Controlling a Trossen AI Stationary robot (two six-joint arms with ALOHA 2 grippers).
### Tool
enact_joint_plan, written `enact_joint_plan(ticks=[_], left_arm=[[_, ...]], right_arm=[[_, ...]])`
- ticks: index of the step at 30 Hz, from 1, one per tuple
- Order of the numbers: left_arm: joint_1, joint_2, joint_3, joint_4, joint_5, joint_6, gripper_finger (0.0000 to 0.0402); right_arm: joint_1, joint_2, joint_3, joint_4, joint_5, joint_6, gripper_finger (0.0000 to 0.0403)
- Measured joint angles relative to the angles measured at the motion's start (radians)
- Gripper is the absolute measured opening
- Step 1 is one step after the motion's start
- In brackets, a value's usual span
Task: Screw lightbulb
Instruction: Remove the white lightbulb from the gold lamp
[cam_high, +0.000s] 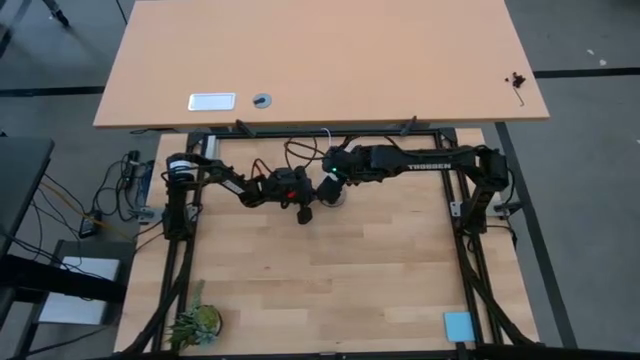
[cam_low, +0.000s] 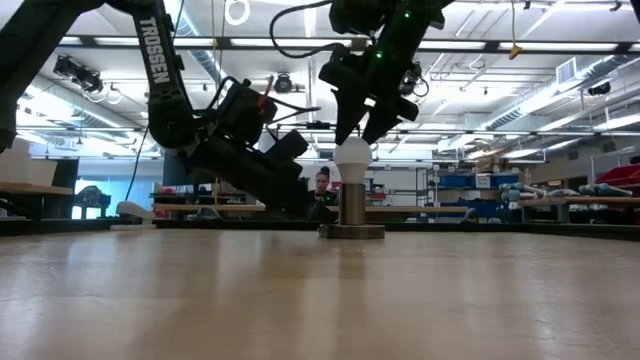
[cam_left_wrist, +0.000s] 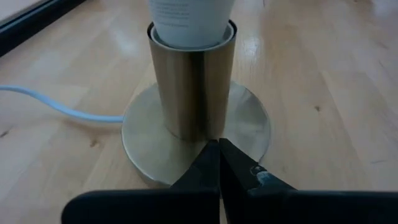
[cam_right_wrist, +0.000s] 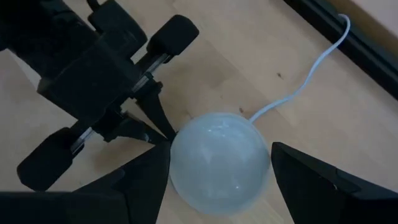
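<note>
The white lightbulb (cam_low: 352, 153) stands upright with its narrow end down in a metal socket tube (cam_low: 352, 205) on a round metal base (cam_low: 352, 231), at the table's far middle (cam_high: 333, 195). My right gripper (cam_low: 358, 135) hangs above it, its fingers on either side of the bulb's dome (cam_right_wrist: 219, 163). My left gripper (cam_left_wrist: 219, 155) is shut and low at the base's rim, on the socket's left (cam_high: 305, 207). The bulb's screw end is hidden inside the tube (cam_left_wrist: 193, 87). My left gripper presses its shut fingertips (cam_left_wrist: 211, 163) on the top of the base plate (cam_left_wrist: 245, 134), right at the foot of the tube, slanting down from the table's left. The base lies flat on the table. My right gripper has the upper dome of the bulb (cam_right_wrist: 180, 168) between its two fingers (cam_right_wrist: 146, 177), from above, pointing down. The bulb stands upright in the socket.
A white cord (cam_right_wrist: 298, 84) runs from the socket toward the far edge. A small plant (cam_high: 195, 322) stands at the near left corner and a blue pad (cam_high: 458, 325) lies at the near right. A person (cam_low: 322, 185) shows in the room behind.
</note>
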Motion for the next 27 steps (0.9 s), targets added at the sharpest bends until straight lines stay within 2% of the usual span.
enact_joint_plan(ticks=[9, 15, 20, 23, 27], left_arm=[[0.0, 0.0, 0.001, -0.005, 0.0, -0.001, 0.0001], [0.0, 0.0, 0.001, -0.015, 0.001, -0.001, 0.0001], [0.0, 0.0, 0.001, -0.018, 0.002, -0.001, 0.0001], [0.0, -0.001, 0.001, -0.021, 0.002, -0.001, 0.0001], [0.0, -0.001, 0.001, -0.022, 0.002, -0.001, 0.0001]], right_arm=[[-0.036, -0.003, 0.001, -0.006, -0.072, -0.03, 0.0239], [-0.064, -0.005, 0.003, -0.011, -0.185, -0.235, 0.0223], [-0.069, -0.005, 0.003, -0.005, -0.222, -0.461, 0.0223], [-0.069, -0.007, 0.011, -0.005, -0.22, -0.465, 0.0233], [-0.064, -0.006, 0.064, -0.041, -0.219, -0.322, 0.0261]])
